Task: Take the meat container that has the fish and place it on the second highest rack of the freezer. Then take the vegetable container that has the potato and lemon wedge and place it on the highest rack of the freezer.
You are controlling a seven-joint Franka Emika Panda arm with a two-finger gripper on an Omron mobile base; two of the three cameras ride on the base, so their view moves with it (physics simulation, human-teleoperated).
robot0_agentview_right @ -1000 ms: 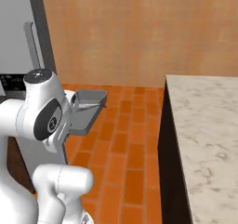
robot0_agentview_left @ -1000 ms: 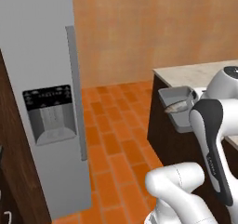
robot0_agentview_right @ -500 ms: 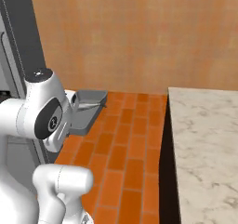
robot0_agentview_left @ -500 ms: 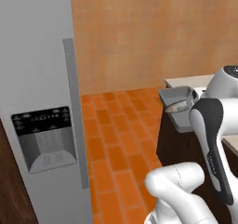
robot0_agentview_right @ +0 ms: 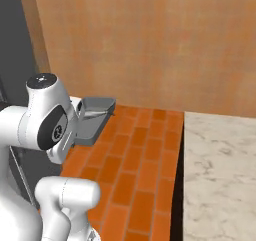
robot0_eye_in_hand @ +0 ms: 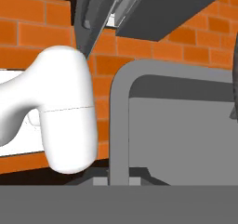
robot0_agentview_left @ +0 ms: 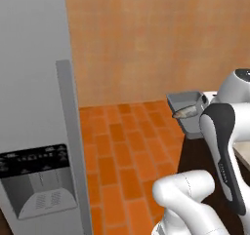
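The grey meat container (robot0_agentview_left: 189, 115) hangs in the air over the brick floor, with the slim silvery-brown fish (robot0_agentview_left: 185, 113) lying in it. My gripper (robot0_agentview_right: 79, 114) is shut on its near rim, mostly hidden behind my wrist. From the right, the meat container (robot0_agentview_right: 94, 119) and the fish (robot0_agentview_right: 93, 113) show in front of my arm. The container's grey rim (robot0_eye_in_hand: 122, 108) fills the hand view. The freezer (robot0_agentview_left: 34, 107) stands at the left with its door shut, so its racks are hidden. The vegetable container with the potato and lemon wedge is out of view.
The freezer's long bar handle (robot0_agentview_left: 68, 131) and black dispenser panel (robot0_agentview_left: 34, 161) face me. A marble counter (robot0_agentview_right: 220, 170) on a dark base is at the right. Orange brick floor (robot0_agentview_left: 122, 146) lies between them, with an orange wall (robot0_agentview_right: 150, 40) behind.
The whole picture has shifted, so the base has driven: the freezer front now looms larger at the left. The meat container with the fish stays held the same way at my hand.
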